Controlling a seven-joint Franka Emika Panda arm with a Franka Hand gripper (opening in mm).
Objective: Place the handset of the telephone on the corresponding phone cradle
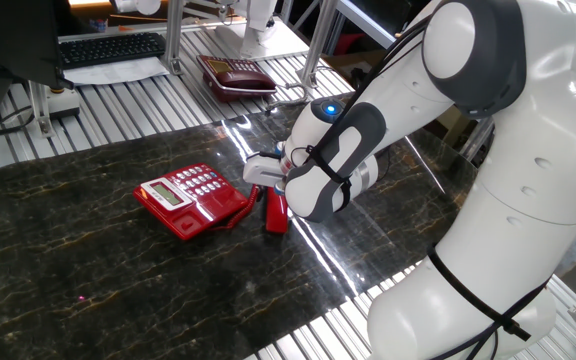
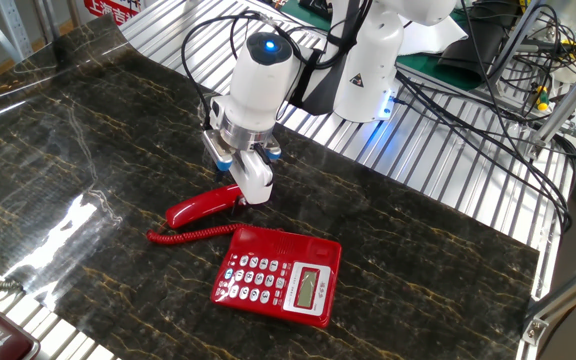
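From where I sit, the gripper (image 2: 249, 188) is down at the table, right on one end of the handset (image 2: 200, 206). In the other fixed view a white finger (image 2: 254, 180) covers that end of the red receiver, and the second finger is hidden behind it — so I cannot tell whether the jaws are clamped on the handset or only standing around it.

The handset lies flat on the dark marbled table (image 2: 88, 150), off its cradle. It sits just beside the telephone (image 2: 280, 275), at a clear angle to the phone's long side, with a strip of bare table between the two. Its red coiled cord (image 2: 190, 233) runs along the table between handset and phone, curving out past the handset's free end and back toward the base.

In one fixed view I see the same layout from the opposite side: the telephone (image 1: 189, 199) with its white keys and small display facing up, the handset (image 1: 275, 212) poking out below the gripper (image 1: 270, 185), and the gripper covering one end of the receiver. The cradle (image 1: 213, 212) is the plain red strip of the base next to the keypad, on the side nearest the handset.

Beyond the marbled surface, on the slatted metal bench, a dark maroon phone (image 1: 236, 76) rests well apart — near it, a black keyboard (image 1: 111, 46).
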